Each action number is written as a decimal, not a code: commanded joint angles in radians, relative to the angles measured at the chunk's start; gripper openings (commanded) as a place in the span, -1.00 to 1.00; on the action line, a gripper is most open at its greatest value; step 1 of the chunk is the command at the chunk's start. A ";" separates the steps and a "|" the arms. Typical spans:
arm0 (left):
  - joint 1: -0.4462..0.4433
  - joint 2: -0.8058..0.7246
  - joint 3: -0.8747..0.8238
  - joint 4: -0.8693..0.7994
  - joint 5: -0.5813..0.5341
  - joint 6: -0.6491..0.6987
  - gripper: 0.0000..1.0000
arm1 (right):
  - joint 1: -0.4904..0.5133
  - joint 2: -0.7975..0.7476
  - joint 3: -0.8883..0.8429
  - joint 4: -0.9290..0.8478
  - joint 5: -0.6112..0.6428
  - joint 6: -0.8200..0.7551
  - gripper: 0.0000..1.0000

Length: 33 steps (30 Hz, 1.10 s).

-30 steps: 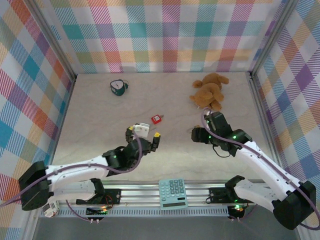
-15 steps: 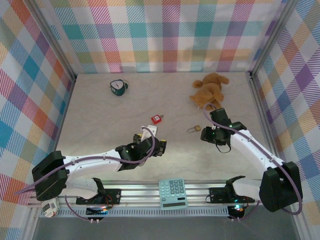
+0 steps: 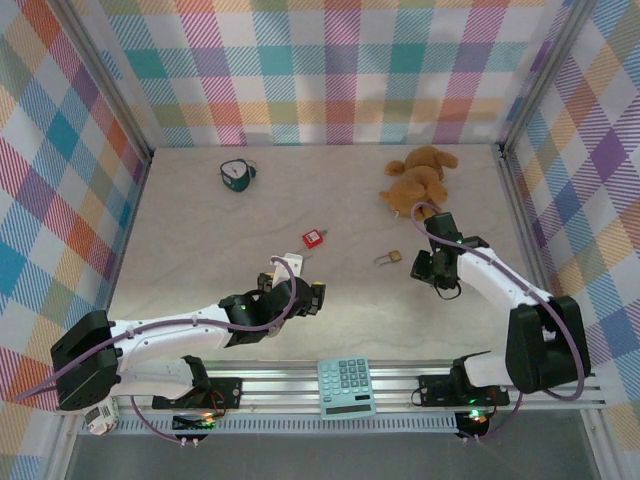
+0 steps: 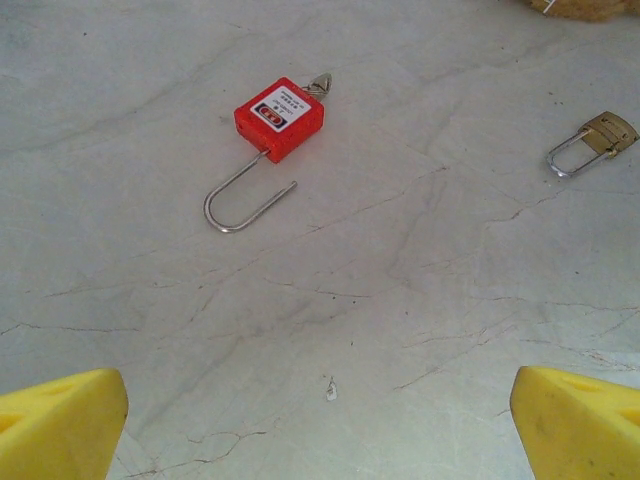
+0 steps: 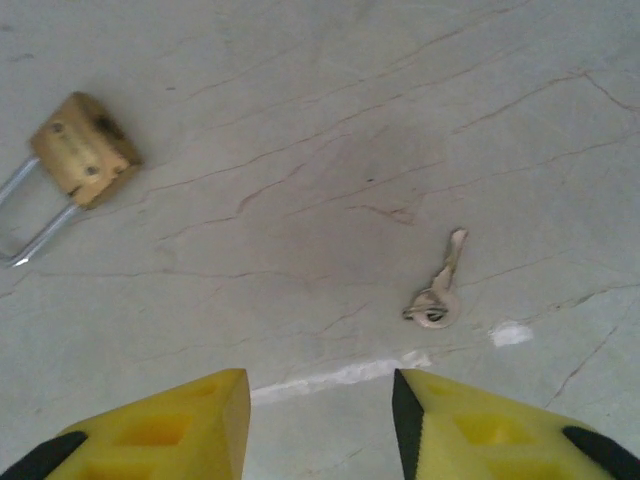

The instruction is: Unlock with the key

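The key (image 5: 437, 290) lies flat on the pale table (image 5: 300, 100), its round bow nearer the camera and its blade aimed toward 1 o'clock, with nothing touching it. The right gripper (image 5: 318, 400) hangs at the key's 7 o'clock, its yellow fingers (image 5: 190, 425) parted with bare table between them. The brass padlock (image 5: 82, 148) rests at the key's 10 o'clock, well apart. The left gripper (image 4: 320, 430) has its fingers spread wide and empty. The red padlock (image 4: 280, 118), its shackle swung open, lies at the left gripper's 12 o'clock. From above, a teddy bear (image 3: 420, 180) sits at 12 o'clock of the right gripper.
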 commanded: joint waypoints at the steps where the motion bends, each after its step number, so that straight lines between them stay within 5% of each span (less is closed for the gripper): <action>1: 0.009 -0.011 -0.013 -0.001 0.000 -0.007 0.96 | -0.042 0.044 0.031 0.018 -0.006 -0.007 -0.09; 12: 0.011 0.000 -0.015 -0.013 0.007 0.001 0.97 | -0.071 0.155 0.041 0.036 -0.051 -0.021 -0.04; 33: 0.013 0.037 -0.005 -0.010 0.008 0.002 0.97 | -0.070 0.079 -0.075 0.104 -0.204 0.029 -0.06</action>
